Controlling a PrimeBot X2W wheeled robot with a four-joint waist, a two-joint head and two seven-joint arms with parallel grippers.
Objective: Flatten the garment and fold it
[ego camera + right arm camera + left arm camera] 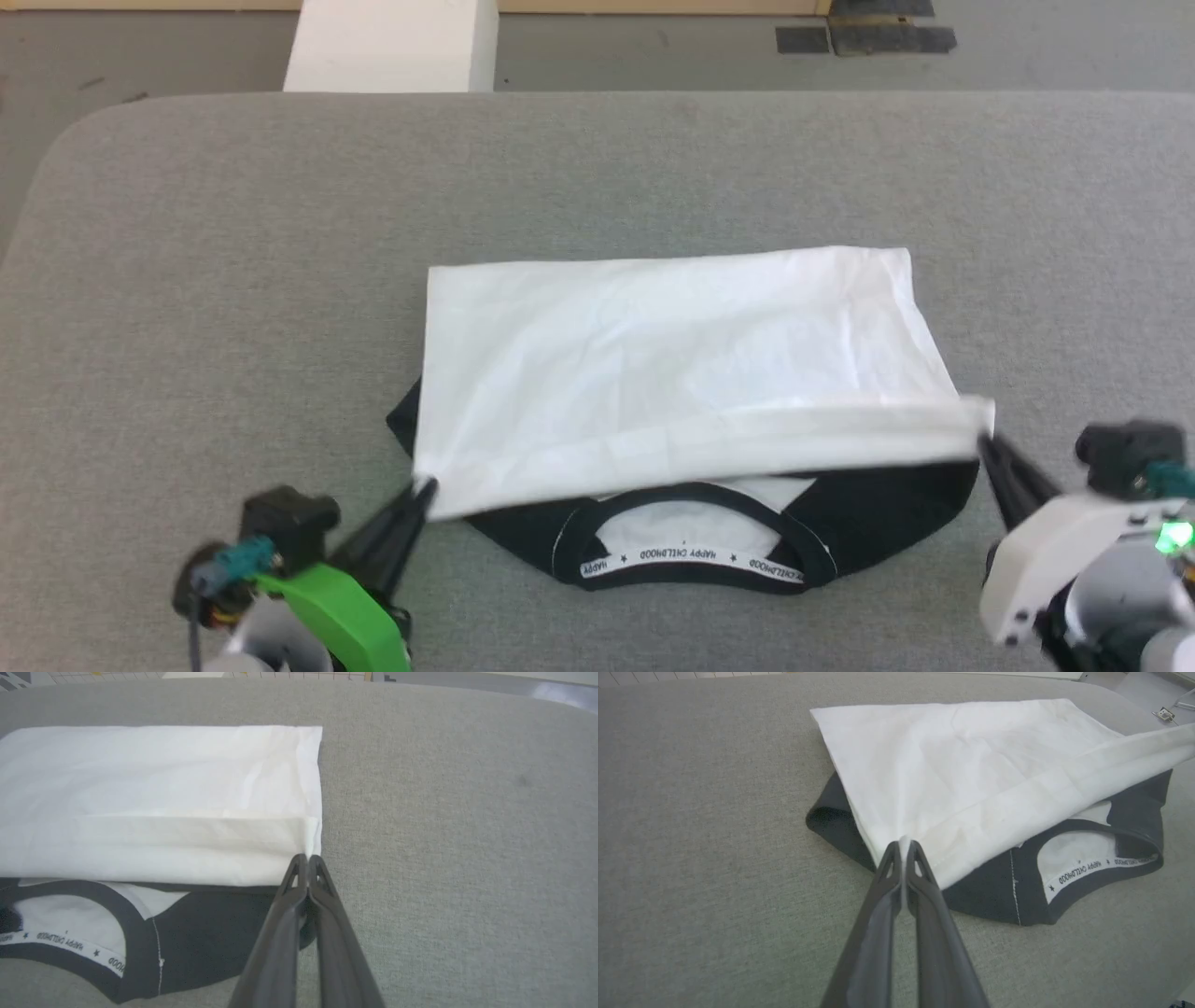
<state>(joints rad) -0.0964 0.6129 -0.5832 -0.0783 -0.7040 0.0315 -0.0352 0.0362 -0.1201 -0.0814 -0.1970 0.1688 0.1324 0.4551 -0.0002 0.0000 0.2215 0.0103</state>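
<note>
The garment (672, 364) lies on the grey table, its white body folded toward me over the black shoulders. The black collar with its lettered white neckband (695, 557) peeks out at the near edge. My left gripper (425, 489) is shut on the near left corner of the white hem; the left wrist view shows the garment (971, 774) pinched at the gripper (903, 843) tips. My right gripper (985, 439) is shut on the near right corner, which the right wrist view shows as the garment (159, 802) cloth clamped in the gripper (307, 857). The hem hangs taut between both grippers.
A wide grey padded table (187, 280) carries the shirt, with bare surface all round it. Beyond its far edge stand a white block (392, 47) and the grey floor with dark patches (868, 37).
</note>
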